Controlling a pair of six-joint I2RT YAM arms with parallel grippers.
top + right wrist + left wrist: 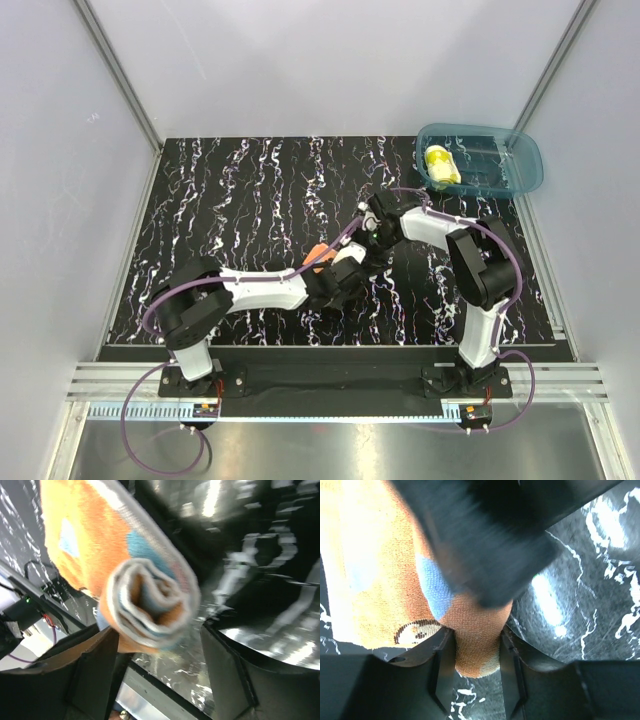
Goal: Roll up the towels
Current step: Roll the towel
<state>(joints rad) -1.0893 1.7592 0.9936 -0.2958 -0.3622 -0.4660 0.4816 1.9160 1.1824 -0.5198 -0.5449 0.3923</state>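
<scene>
The orange towel (315,252) lies partly rolled near the middle of the bench (230,190), where the two arms meet. In the left wrist view, its rolled end fills the gap between the left jaws, which press on it from both sides and grip it. In the right wrist view, the coiled end of the roll sits between the right jaws, close against one side with a clear gap to the other. These jaws stand wide open and hold nothing. The yellow towel (442,165) lies bundled in the teal bin (530,150) at the far right corner.
</scene>
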